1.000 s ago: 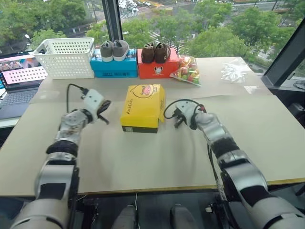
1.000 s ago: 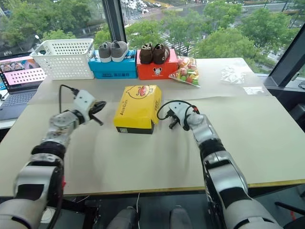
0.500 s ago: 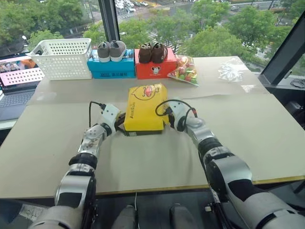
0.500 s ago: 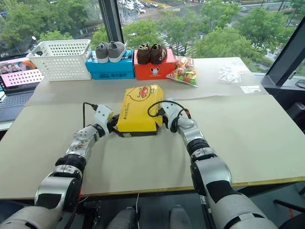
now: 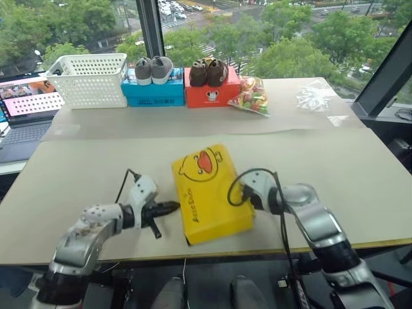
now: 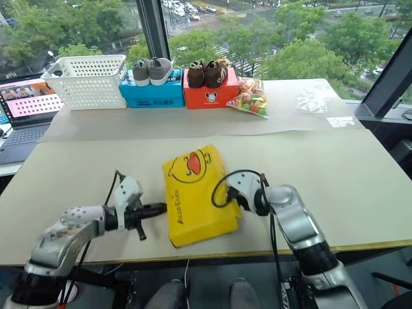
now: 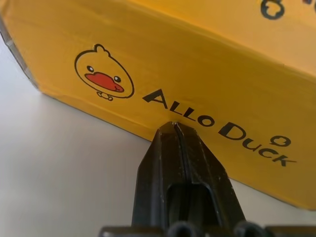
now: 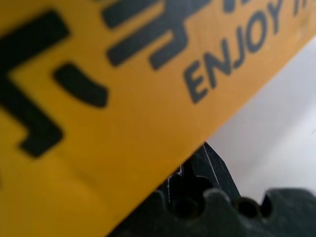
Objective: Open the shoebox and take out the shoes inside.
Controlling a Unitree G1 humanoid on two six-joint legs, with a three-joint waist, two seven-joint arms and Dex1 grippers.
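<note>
The shoebox (image 5: 210, 192) lies closed, yellow lid up, on the table (image 5: 77, 174) near its front edge, between the two pincers. The left pincer (image 5: 174, 206) is fully closed and grips nothing; its tip points at the lettered side of the shoebox, at or just short of contact. The right pincer (image 8: 200, 160) is also fully closed and empty, pressed against the opposite side of the shoebox with its tip tucked under the lid's edge. Far beyond both pincers stand a white basket (image 5: 89, 78), a blue box (image 5: 154, 91) and a red box (image 5: 213, 89).
</note>
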